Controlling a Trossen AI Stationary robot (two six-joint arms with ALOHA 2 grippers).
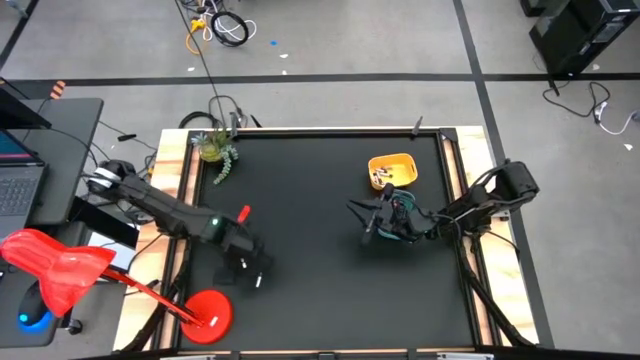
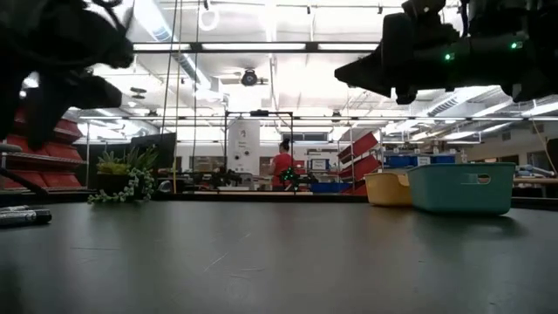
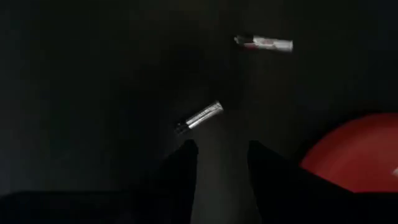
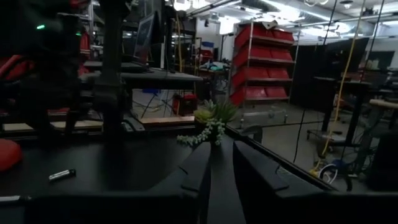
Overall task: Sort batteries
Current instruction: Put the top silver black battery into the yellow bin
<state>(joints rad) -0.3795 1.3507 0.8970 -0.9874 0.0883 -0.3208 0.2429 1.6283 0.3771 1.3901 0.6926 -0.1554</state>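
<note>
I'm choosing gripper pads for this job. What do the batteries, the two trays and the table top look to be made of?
Battery: metal-cased by its look, with a bright silver sheen; a second battery wears a pale printed wrap.
Yellow tray and teal tray: probably moulded plastic, with even colour and a slight gloss.
Table top: matt black sheet, faintly scuffed; material unclear.

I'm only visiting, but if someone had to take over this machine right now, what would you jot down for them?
Left gripper: open, empty, above two loose batteries on the black table.
Right gripper: fingers slightly apart, nothing seen between them, raised beside the teal tray.
Yellow tray already holds some batteries.
Left to do: pick up the loose batteries near the left gripper and put them in a tray.
</note>
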